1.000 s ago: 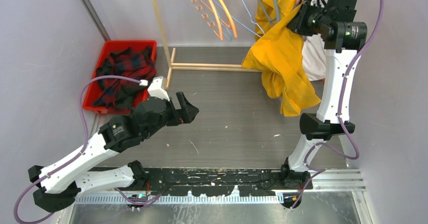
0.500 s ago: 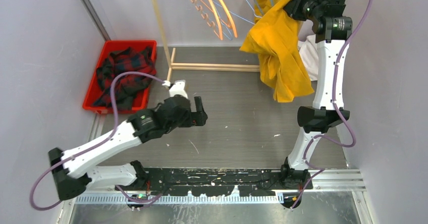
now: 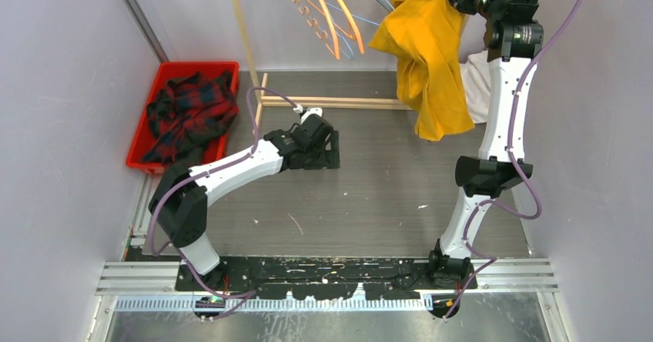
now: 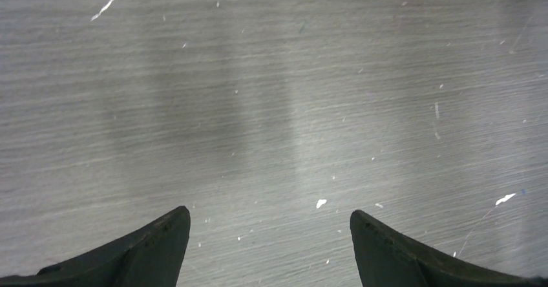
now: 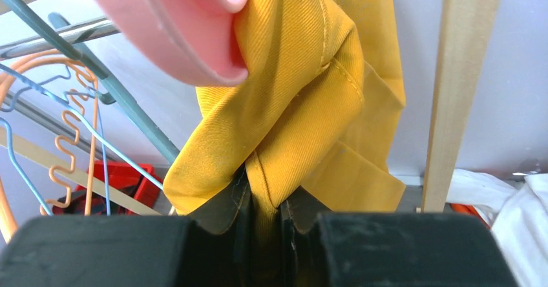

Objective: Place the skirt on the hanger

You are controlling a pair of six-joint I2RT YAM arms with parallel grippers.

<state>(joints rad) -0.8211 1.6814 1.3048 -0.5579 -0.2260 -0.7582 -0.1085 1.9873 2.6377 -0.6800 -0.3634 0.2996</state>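
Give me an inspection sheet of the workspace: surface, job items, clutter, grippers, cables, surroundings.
Surface: grey table, scattered white specks.
Job's things: yellow skirt held high at the wooden rack, bunched against pink hanger.
Clutter: plaid cloth in red bin; white cloth at far right.
Grippers: right gripper shut on yellow skirt; left gripper open, empty, over the table.
Cables: purple cables looped along both arms.
Surroundings: wooden rack carries spare hangers; plain walls.

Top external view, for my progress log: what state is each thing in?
yellow skirt: bunched, hanging in the air from the right hand.
right hand: shut on the yellow skirt.
left hand: open, empty.
pink hanger: pressed against the skirt's top.
red bin: holds a crumpled plaid garment.
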